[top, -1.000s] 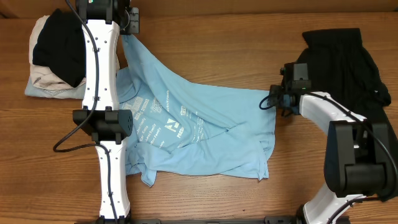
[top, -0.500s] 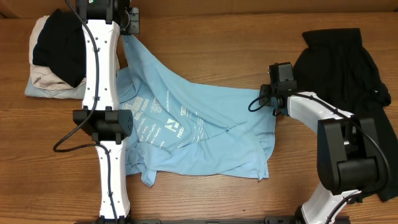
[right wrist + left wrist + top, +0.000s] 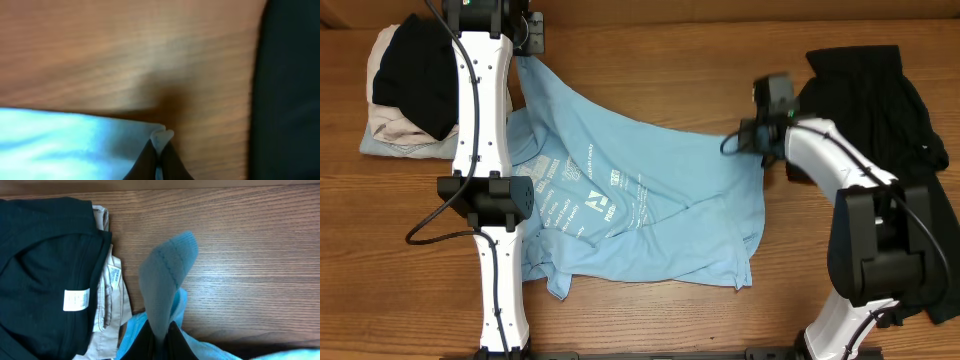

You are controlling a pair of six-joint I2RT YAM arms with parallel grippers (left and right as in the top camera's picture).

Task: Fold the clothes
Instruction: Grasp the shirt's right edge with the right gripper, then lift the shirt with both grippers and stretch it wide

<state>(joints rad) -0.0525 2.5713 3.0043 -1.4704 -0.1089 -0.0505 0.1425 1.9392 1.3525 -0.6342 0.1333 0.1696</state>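
The light blue T-shirt [image 3: 640, 205] with white printed text lies spread over the middle of the table. My left gripper [image 3: 523, 60] is shut on the shirt's sleeve at the far left corner; in the left wrist view the sleeve [image 3: 167, 275] sticks up from between the fingers [image 3: 160, 335]. My right gripper [image 3: 757, 138] is shut on the shirt's far right edge; the right wrist view shows a pinched fold of blue cloth [image 3: 161, 137] between the fingertips [image 3: 160, 150]. A large loose black garment [image 3: 880, 100] lies at the far right.
A stack of folded black, beige and pale denim pieces [image 3: 405, 90] sits at the far left, next to my left gripper; it fills the left of the left wrist view [image 3: 50, 280]. The black garment [image 3: 292, 90] is close to the right of my right gripper.
My right gripper has moved left and toward the far edge, and has shut on the shirt's right edge. The left arm has not moved.
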